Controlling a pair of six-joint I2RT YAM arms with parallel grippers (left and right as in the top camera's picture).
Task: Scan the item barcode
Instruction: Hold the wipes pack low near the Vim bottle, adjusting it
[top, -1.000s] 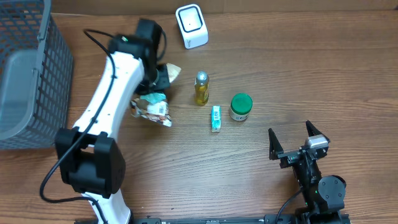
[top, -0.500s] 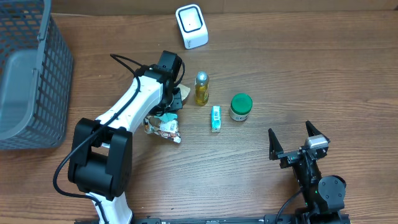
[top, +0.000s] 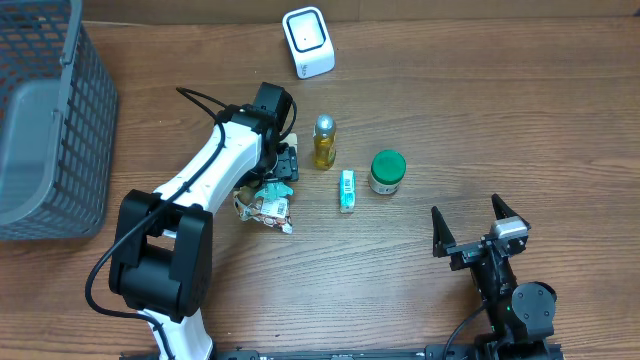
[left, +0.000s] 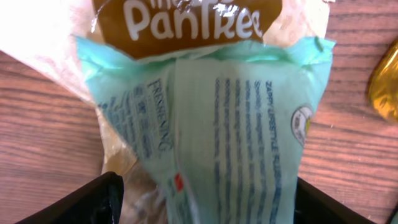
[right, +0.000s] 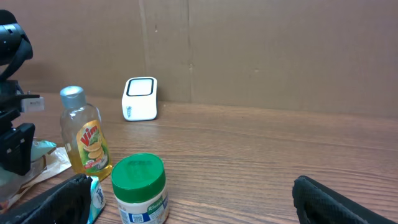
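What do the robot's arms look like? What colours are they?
The left arm is a long white tube between chunky black joints, with a thin black cable looping beside it. The right arm is black all over, with a small silver block near its two flat black fingers. The left arm's fingers are black too.

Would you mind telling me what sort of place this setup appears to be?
Probably a mock shop checkout on a wooden table: a white box-shaped barcode scanner, a grey-blue plastic basket, and groceries like the green-lidded jar.
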